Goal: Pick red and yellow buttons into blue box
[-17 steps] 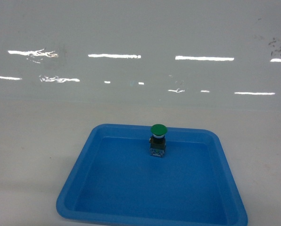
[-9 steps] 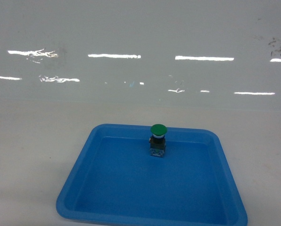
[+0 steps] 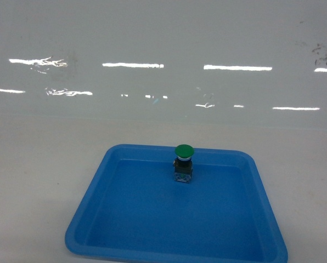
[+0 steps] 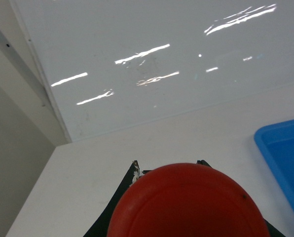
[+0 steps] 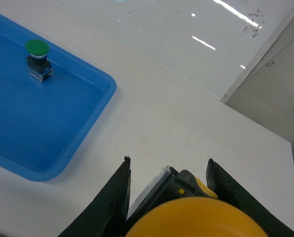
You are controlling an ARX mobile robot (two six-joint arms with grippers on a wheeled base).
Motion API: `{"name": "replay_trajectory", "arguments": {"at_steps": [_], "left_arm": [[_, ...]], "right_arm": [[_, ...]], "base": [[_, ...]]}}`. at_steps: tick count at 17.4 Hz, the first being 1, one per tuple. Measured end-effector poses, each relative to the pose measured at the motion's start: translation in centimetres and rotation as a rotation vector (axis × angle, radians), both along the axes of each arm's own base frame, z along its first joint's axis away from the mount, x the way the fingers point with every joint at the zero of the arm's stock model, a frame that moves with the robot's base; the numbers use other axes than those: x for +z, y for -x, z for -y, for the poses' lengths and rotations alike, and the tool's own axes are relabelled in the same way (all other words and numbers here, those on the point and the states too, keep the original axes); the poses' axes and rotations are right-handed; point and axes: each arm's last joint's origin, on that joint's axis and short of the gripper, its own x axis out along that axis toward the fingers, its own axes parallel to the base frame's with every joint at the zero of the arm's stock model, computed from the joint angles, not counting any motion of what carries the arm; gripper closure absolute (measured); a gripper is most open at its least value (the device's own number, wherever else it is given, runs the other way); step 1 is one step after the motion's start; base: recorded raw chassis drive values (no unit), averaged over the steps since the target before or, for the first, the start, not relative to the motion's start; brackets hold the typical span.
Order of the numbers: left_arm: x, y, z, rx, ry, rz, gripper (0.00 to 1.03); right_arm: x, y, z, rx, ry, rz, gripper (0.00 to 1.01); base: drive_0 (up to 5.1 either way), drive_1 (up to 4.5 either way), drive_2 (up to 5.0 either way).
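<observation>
Left gripper (image 4: 186, 197) is gripping the red button (image 4: 186, 207), right gripper (image 5: 169, 190) is clamping the yellow button (image 5: 196, 217), blue box is showing in every view; risk: dropping either, landing in the shallow tray (image 3: 97, 186).

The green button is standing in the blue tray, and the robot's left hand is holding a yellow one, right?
Not quite. The green button does stand in the blue tray, but the left wrist view shows the left gripper holding the red button. The yellow button is in the right gripper.
</observation>
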Motion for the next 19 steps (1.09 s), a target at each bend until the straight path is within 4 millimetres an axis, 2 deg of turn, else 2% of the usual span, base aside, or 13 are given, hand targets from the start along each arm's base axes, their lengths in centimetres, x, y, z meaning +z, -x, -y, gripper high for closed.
{"name": "replay_trajectory", "arguments": {"at_steps": [10,19], "left_arm": [[-0.11,0.32,0.09,-0.013,-0.007,-0.009,0.77],[-0.13,0.31,0.09,-0.013,-0.007,-0.009,0.77]], "right_arm": [[0.0,0.0,0.0,0.0,0.0,0.0,0.61],[0.02,-0.01,0.0,0.0,0.0,0.002,0.61]], "base": [[0.0,0.0,0.0],[0.1,-4.02,4.2]]}}
